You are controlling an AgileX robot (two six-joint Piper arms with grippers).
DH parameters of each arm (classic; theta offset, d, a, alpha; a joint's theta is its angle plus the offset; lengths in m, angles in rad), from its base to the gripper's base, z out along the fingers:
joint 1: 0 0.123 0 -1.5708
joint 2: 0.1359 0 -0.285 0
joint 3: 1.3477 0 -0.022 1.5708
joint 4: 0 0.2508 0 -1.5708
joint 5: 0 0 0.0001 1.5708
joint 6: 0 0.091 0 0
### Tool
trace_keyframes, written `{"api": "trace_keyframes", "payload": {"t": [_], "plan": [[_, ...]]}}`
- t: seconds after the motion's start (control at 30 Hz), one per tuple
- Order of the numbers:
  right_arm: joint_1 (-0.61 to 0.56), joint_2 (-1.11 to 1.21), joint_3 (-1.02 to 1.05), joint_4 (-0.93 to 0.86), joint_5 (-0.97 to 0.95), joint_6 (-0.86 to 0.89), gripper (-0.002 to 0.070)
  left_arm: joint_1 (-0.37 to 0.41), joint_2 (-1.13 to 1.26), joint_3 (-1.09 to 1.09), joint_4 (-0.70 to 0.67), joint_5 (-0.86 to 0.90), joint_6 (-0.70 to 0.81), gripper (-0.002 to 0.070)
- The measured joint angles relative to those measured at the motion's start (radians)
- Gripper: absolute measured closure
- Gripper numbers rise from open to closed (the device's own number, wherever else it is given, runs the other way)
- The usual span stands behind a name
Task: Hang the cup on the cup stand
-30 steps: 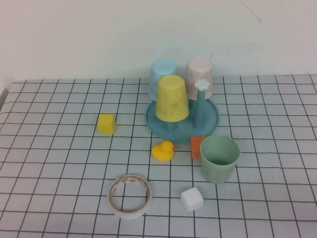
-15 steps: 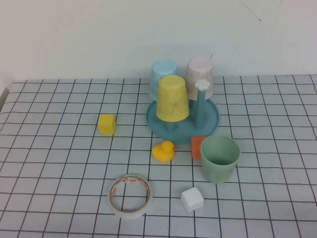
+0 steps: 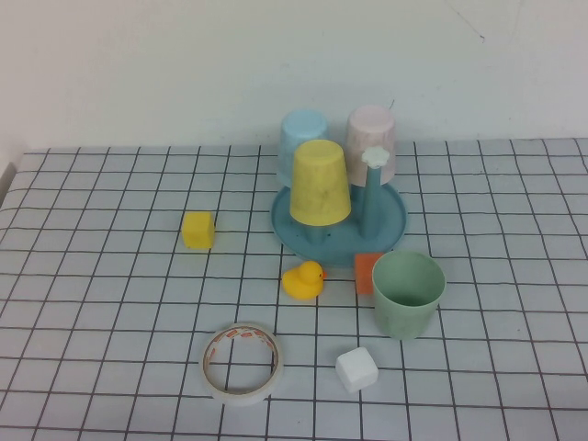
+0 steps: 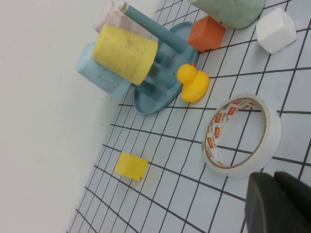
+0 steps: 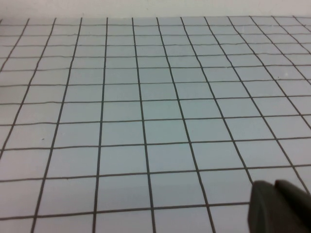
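1. The left pincer [image 4: 277, 204] shows only in its own wrist view, as a dark tip at the frame's edge; its jaws are closed together and hold nothing. It hangs above the gridded surface [image 3: 110, 349], near the tape roll [image 3: 242, 362].
2. In the high view, a yellow cube [image 3: 197, 230] sits at about nine o'clock from the cup stand [image 3: 390, 220], well apart from it.
3. The tape roll lies flat at about seven o'clock from the stand, with a rubber duck [image 3: 303, 279] between them, just off the stand's rim.
4. The cup [image 3: 320, 183] hangs upside down on a front post of the stand, mouth downward, clear of the tray base.
5. Behind it, a light blue cup [image 3: 301, 136] and a pink cup [image 3: 371, 138] also sit inverted on posts; one bare post with a white flower cap [image 3: 374, 156] stands to the right.
6. An orange cube [image 3: 367, 271] touches the stand's rim at five o'clock, with a green cup [image 3: 407, 294] upright just beside it and a white cube [image 3: 356, 369] nearer the camera.
7. The right pincer [image 5: 279, 206] is closed and empty, over bare grid.
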Motion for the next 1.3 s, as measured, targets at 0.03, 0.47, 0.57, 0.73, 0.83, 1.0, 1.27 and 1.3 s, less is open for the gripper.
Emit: {"api": "trace_keyframes", "payload": {"t": [0.03,0.47,0.57,0.73,0.83,1.0,1.27,1.3], "plan": [[0.000,0.000,-0.001,0.000,0.003,0.000,0.0678,0.000,0.000,0.000,0.000,0.000,0.000,0.0676],[0.000,0.000,-0.004,-0.002,0.010,0.005,0.0678,0.000,0.000,0.000,0.000,0.000,0.000,0.0676],[0.000,0.000,-0.004,-0.002,0.010,0.005,0.0678,0.000,0.000,0.000,0.000,0.000,0.000,0.0676],[0.000,0.000,-0.004,-0.002,0.010,0.005,0.0678,0.000,0.000,0.000,0.000,0.000,0.000,0.0676],[0.000,0.000,-0.004,-0.002,0.010,0.007,0.0678,0.000,0.000,0.000,0.000,0.000,0.000,0.0676],[0.000,0.000,-0.004,-0.002,0.011,0.007,0.0678,0.000,0.000,0.014,0.000,0.002,0.000,0.0676],[0.000,0.000,-0.004,-0.002,0.011,0.007,0.0678,0.000,0.000,0.033,-0.092,0.081,-0.017,0.0677],[0.000,0.000,-0.004,-0.004,0.011,0.007,0.0678,0.000,0.000,0.033,-0.176,0.132,-0.050,0.0677]]}}
